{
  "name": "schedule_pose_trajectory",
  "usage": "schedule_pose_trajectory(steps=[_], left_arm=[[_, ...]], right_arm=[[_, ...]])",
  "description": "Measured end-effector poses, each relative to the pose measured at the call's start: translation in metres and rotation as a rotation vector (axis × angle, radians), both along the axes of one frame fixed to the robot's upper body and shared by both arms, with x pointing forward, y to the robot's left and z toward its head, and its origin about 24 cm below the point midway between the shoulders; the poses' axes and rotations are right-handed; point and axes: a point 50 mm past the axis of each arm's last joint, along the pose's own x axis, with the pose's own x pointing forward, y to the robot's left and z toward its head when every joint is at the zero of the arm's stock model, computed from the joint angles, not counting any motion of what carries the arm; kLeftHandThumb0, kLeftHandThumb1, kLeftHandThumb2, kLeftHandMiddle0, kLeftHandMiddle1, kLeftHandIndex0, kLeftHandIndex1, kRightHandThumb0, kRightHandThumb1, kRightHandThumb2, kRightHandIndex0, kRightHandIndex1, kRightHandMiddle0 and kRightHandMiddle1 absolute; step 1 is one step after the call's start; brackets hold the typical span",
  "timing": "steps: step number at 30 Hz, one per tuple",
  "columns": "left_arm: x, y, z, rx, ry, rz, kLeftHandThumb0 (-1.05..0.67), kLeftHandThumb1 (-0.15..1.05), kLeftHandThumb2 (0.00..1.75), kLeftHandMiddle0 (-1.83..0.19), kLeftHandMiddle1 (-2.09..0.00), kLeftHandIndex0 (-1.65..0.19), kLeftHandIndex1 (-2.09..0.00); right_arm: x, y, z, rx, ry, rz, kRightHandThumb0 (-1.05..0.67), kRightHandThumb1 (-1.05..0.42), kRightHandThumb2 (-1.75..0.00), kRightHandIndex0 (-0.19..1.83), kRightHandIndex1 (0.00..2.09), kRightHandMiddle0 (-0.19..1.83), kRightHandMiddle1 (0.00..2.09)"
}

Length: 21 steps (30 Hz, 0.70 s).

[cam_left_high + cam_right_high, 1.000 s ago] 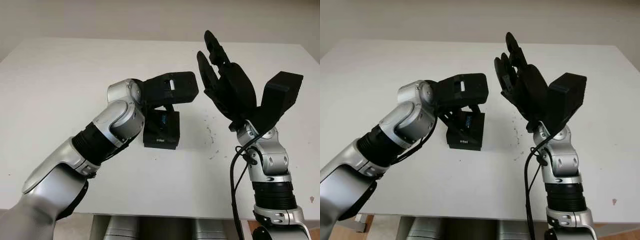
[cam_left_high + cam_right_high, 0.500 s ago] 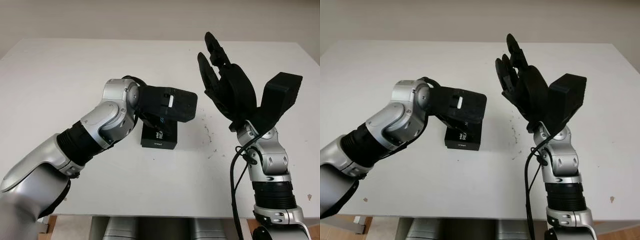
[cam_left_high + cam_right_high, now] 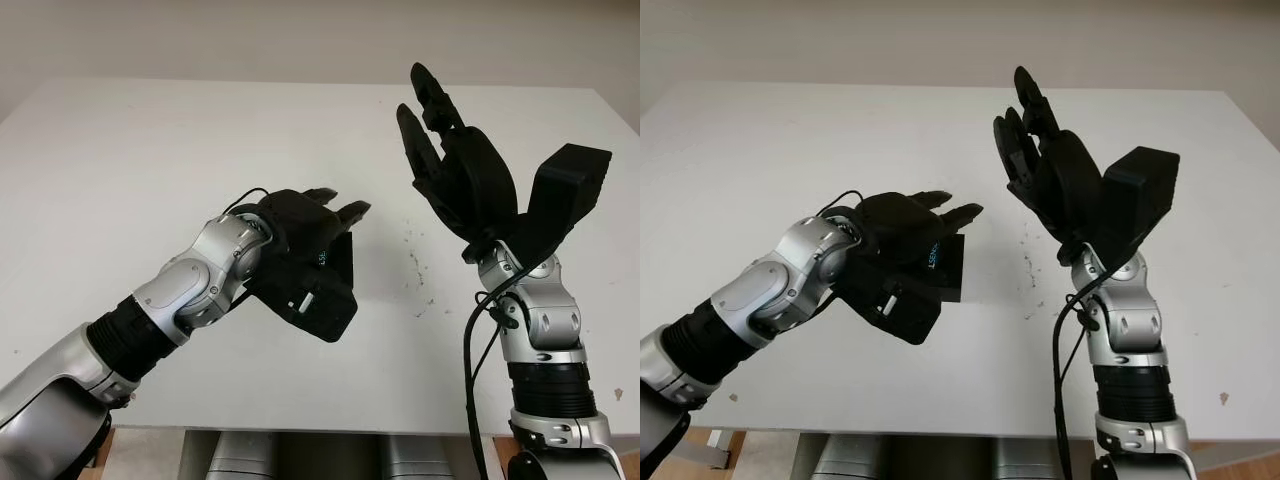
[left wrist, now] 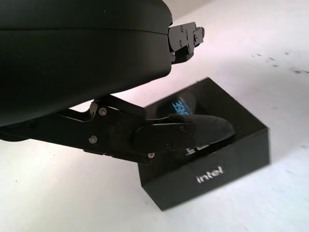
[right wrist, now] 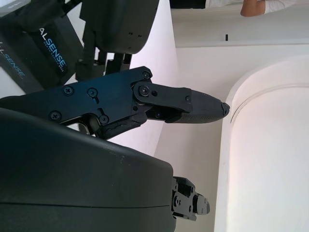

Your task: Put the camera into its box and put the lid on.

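A plain indoor robot test space, most like a lab or office room. A wide white table (image 3: 120,150) with a bare, lightly scuffed top stands against a plain pale wall (image 3: 250,35). Two humanoid robot arms in silver and black reach over it, with a loose black cable (image 3: 470,350) running down one arm. A small black retail box (image 4: 212,145) printed with "intel" sits on the tabletop. One wrist view looks out at white walls and a curved white arch (image 5: 260,121).

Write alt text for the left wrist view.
A closed black box printed "intel" lies on the white table. The left hand is open just above it, one of its fingers reaching across the lid.
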Motion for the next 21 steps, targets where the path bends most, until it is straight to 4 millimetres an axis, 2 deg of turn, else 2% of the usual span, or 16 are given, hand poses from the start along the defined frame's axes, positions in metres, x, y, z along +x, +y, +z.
schedule_pose_trajectory(steps=[6, 11, 14, 17, 21], left_arm=[[0.012, 0.019, -0.002, -0.046, -0.041, 0.077, -0.56, 1.05, 0.32, 0.19, 0.0, 0.18, -0.01], [0.018, 0.033, -0.004, -0.197, -0.016, 0.139, -0.56, 1.05, 0.31, 0.19, 0.0, 0.19, 0.0], [0.021, 0.038, 0.004, -0.368, 0.015, 0.159, -0.57, 1.05, 0.3, 0.19, 0.0, 0.19, 0.0], [0.023, 0.047, 0.016, -0.614, 0.028, 0.186, -0.61, 1.05, 0.31, 0.19, 0.0, 0.19, 0.0], [0.019, 0.058, 0.025, -0.934, 0.043, 0.18, -0.68, 1.05, 0.4, 0.19, 0.0, 0.19, 0.0]], right_arm=[[0.0, -0.004, 0.001, -0.026, -0.002, 0.016, -0.61, -1.05, -0.54, -0.16, 0.04, -0.18, 0.13], [0.0, -0.005, 0.002, -0.027, 0.0, 0.011, -0.62, -1.05, -0.53, -0.16, 0.04, -0.19, 0.12], [0.0, -0.005, 0.003, -0.033, -0.003, 0.015, -0.62, -1.05, -0.56, -0.19, 0.02, -0.19, 0.07], [0.0, -0.006, 0.003, -0.038, -0.005, 0.014, -0.66, -1.05, -0.57, -0.19, 0.0, -0.19, 0.02], [0.002, -0.009, 0.0, -0.035, 0.007, -0.013, -0.66, -1.05, -0.71, -0.19, 0.0, -0.19, 0.0]])
